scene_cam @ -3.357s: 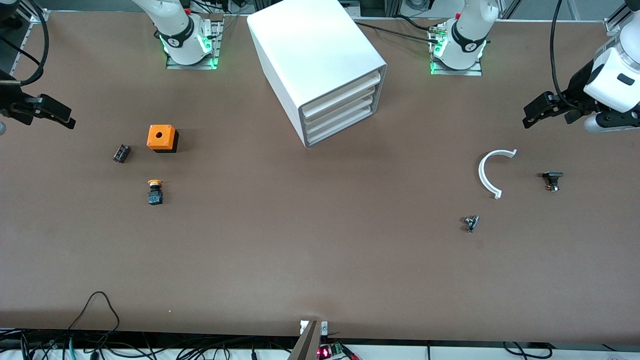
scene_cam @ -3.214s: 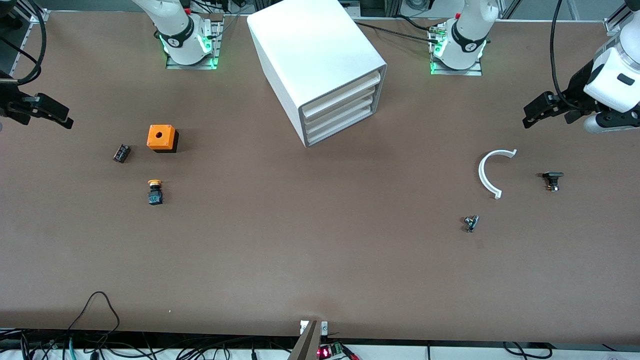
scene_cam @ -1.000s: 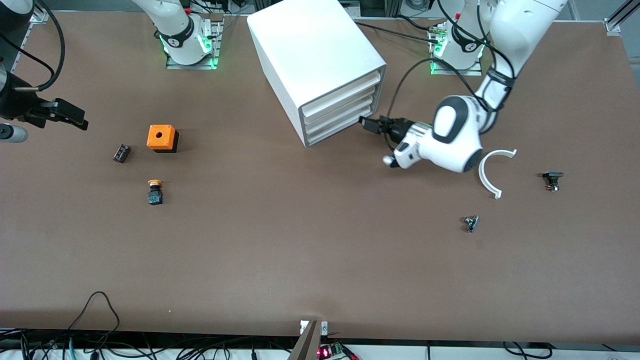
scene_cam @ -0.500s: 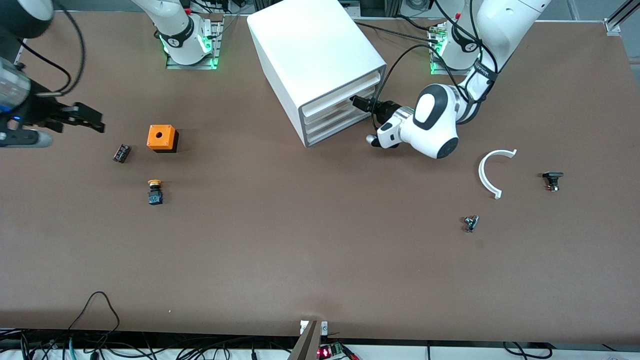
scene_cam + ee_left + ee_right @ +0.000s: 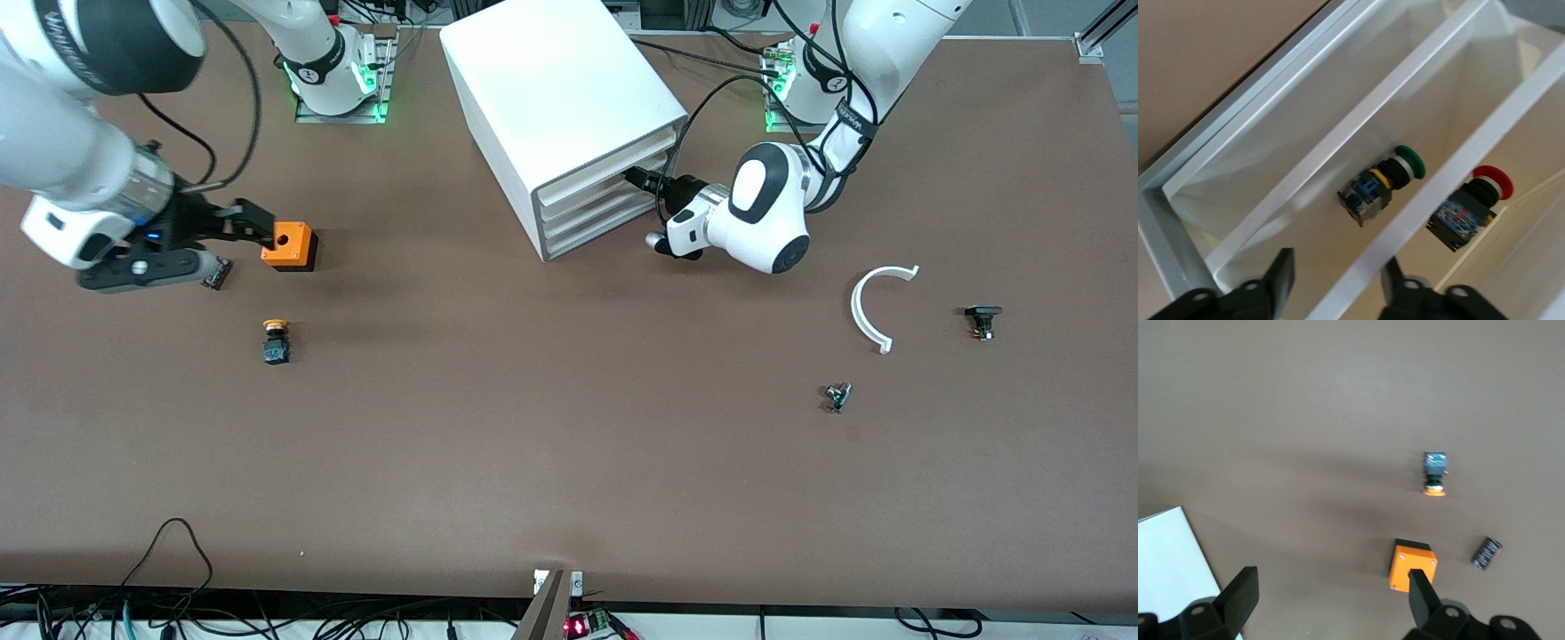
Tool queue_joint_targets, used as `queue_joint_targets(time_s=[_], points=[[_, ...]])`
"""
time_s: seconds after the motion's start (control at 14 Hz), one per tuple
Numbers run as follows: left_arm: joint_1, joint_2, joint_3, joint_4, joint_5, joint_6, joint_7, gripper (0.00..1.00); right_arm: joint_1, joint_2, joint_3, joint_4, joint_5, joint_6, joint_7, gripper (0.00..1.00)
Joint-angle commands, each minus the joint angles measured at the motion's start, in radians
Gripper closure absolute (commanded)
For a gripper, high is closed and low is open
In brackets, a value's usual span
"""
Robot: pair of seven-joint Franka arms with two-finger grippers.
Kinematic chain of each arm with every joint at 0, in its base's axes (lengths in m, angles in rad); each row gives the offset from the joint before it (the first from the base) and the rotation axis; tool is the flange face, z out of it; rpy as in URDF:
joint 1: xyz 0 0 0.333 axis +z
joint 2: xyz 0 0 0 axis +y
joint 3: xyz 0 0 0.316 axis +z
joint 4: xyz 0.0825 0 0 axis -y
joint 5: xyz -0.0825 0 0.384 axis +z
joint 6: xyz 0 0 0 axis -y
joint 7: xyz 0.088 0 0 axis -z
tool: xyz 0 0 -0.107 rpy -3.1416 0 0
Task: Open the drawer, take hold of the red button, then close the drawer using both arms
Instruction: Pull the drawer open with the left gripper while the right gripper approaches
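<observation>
The white cabinet stands near the robots' bases, its stacked drawers pushed in. My left gripper is at the drawer fronts, by the upper ones. In the left wrist view it is open, and the white front edge of a drawer runs between its fingers. That view looks into the trays: the red-capped button lies in one, and a green-capped button in the tray beside it. My right gripper is open and empty above the table, next to the orange box.
A yellow-orange capped button and a small black part lie near the orange box. A white arc, a black part and a small metal piece lie toward the left arm's end.
My left arm has swung in from the table's end to the drawer fronts. My right arm has come in from its end of the table to the orange box.
</observation>
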Motion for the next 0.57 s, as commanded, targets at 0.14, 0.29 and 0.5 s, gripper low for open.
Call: queue_joint_targets(time_s=[0.14, 0.29, 0.5], points=[[0.028, -0.032, 0.112, 0.009, 0.007, 0.055, 0.044, 1.00, 0.166, 0.024, -0.008, 0.021, 0.014, 0.037, 0.007, 0.00], [0.040, -0.036, 0.170, 0.052, 0.008, 0.084, 0.043, 1.00, 0.220, 0.049, -0.008, 0.067, 0.016, 0.037, 0.010, 0.00], [0.048, -0.051, 0.186, 0.083, 0.030, 0.150, 0.032, 0.06, 0.283, 0.107, -0.002, 0.151, 0.022, 0.038, -0.007, 0.00]])
